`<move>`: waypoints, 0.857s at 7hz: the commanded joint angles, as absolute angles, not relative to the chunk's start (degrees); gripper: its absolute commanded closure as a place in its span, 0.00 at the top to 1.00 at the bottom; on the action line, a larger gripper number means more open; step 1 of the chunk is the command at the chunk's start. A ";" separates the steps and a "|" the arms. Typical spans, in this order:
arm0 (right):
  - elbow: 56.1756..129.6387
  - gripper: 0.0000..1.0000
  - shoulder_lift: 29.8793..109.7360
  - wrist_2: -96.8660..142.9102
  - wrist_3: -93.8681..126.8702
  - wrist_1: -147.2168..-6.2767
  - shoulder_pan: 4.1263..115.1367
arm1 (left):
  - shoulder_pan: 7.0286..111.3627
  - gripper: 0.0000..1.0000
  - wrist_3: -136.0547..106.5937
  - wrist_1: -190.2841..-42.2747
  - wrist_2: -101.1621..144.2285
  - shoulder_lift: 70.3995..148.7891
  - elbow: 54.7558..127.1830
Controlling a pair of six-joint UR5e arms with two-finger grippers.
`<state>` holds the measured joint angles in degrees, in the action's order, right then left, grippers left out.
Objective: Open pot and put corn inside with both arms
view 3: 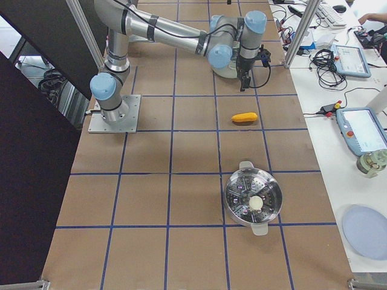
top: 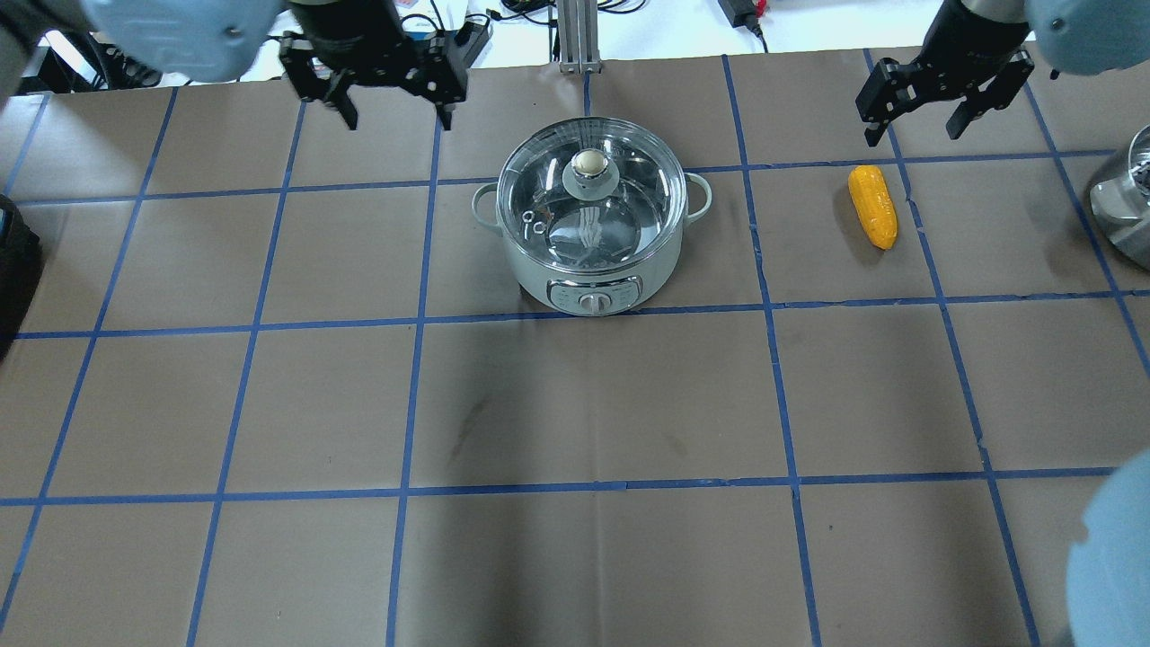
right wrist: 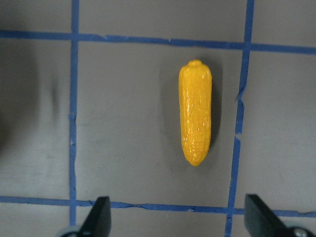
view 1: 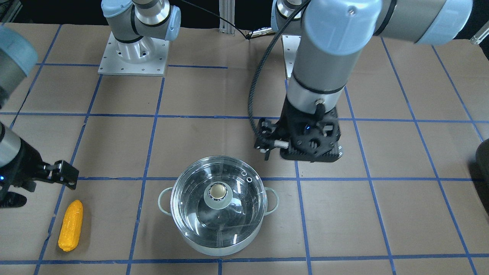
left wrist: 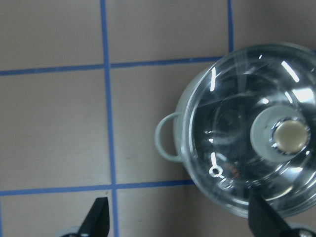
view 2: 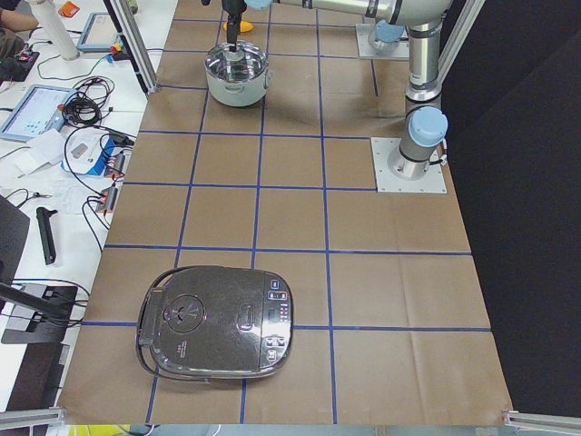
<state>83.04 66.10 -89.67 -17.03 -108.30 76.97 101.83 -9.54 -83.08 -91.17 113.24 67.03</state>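
Note:
The pot [top: 588,261] stands at the far middle of the table, its glass lid [top: 548,211] with a round knob [top: 588,163] resting on it. The corn [top: 873,207] lies on the paper to the pot's right. My left gripper [top: 395,115] is open and empty, hovering above the table left of and beyond the pot. In the left wrist view the pot [left wrist: 197,148] sits right of centre, with one fingertip [left wrist: 264,219] over its rim. My right gripper [top: 912,130] is open and empty, just beyond the corn. The right wrist view shows the corn [right wrist: 196,118] lying ahead of the open fingertips [right wrist: 98,215].
A second steel pot with a steamer insert [view 3: 253,199] stands at the table's right end, showing at the edge of the overhead view [top: 1123,207]. A dark rice cooker [view 2: 218,322] sits at the left end. Brown paper with blue tape lines covers the table [top: 575,404].

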 commanded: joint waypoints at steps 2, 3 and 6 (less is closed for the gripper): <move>87.71 0.98 54.43 -89.12 -19.60 -125.04 75.94 | 106.96 1.00 -19.07 -71.40 -86.75 126.45 60.91; 88.15 0.90 53.01 -89.03 -19.60 -127.16 75.94 | 106.96 1.00 -18.64 -71.45 -86.75 127.08 61.00; 87.54 0.14 53.35 -89.03 -19.43 -126.92 75.94 | 108.97 1.00 -19.68 -73.81 -87.01 127.62 62.05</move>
<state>87.88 53.22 -89.04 -19.56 -127.28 75.94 107.81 -19.21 -72.43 -86.83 127.48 61.59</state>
